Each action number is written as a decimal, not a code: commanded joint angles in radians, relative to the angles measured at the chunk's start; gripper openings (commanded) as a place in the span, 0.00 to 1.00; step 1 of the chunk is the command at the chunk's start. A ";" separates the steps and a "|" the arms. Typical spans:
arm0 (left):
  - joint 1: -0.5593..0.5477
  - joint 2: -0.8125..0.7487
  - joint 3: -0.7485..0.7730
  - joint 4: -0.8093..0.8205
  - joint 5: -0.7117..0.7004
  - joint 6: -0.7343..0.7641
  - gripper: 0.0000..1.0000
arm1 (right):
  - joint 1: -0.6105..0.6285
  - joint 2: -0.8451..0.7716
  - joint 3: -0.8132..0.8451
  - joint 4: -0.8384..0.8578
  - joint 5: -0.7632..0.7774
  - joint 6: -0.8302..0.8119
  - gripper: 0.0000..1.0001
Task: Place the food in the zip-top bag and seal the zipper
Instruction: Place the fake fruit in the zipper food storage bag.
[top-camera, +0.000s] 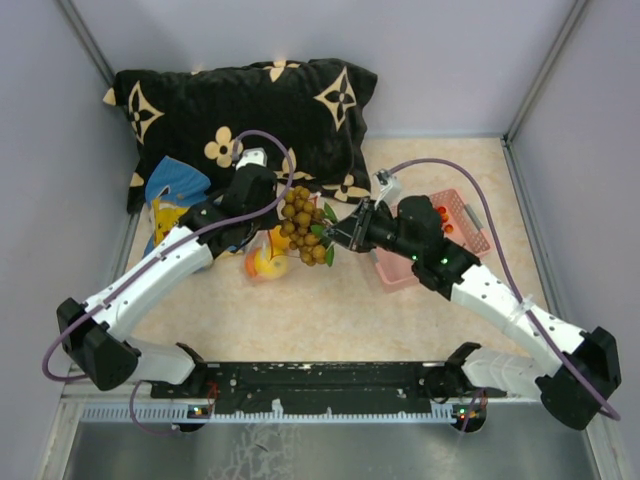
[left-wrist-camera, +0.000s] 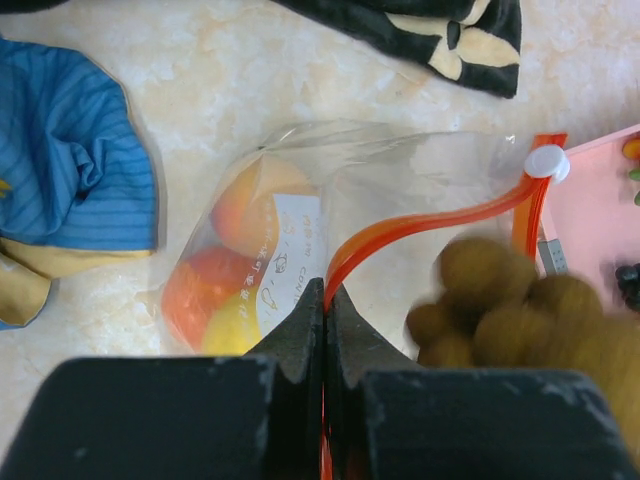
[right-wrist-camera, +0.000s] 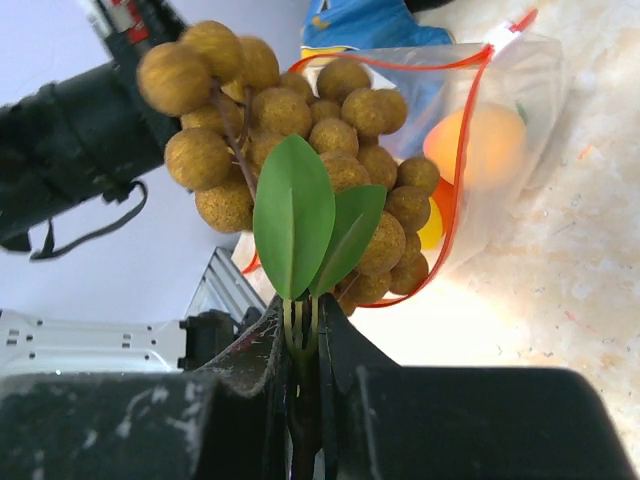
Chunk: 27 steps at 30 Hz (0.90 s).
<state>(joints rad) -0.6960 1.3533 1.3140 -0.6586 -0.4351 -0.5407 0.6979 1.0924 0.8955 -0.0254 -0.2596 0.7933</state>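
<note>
Jaws of right gripper (right-wrist-camera: 303, 345) nearly closed, pinching the stem below two green leaves (right-wrist-camera: 295, 215) of the brownish-tan fruit cluster (right-wrist-camera: 285, 110). Cluster hung just before the open mouth of the zip-top bag (right-wrist-camera: 525, 90). Jaws of left gripper (left-wrist-camera: 327, 300) pressed together on the orange-red zipper (left-wrist-camera: 420, 222). Both arms reached inward, wrists near each other mid-table; right forearm crossed the pink basket (top-camera: 472, 232). Orange and yellow fruits (left-wrist-camera: 245, 200) lay inside the bag. Blue cloth (left-wrist-camera: 70, 150) and black floral pillow (top-camera: 250, 110) sat just behind.
</note>
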 joint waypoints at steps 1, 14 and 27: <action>0.027 0.010 -0.011 0.012 0.056 -0.022 0.00 | 0.006 -0.077 -0.056 0.164 -0.063 -0.074 0.00; 0.043 -0.033 -0.053 0.073 0.108 0.024 0.00 | 0.006 0.053 0.025 0.002 -0.069 -0.014 0.00; 0.041 -0.089 -0.163 0.184 0.099 0.150 0.00 | 0.005 0.146 0.180 -0.204 -0.251 -0.006 0.00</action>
<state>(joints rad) -0.6582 1.2701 1.1603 -0.5274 -0.3367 -0.4282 0.6983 1.2404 0.9878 -0.2066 -0.4156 0.8303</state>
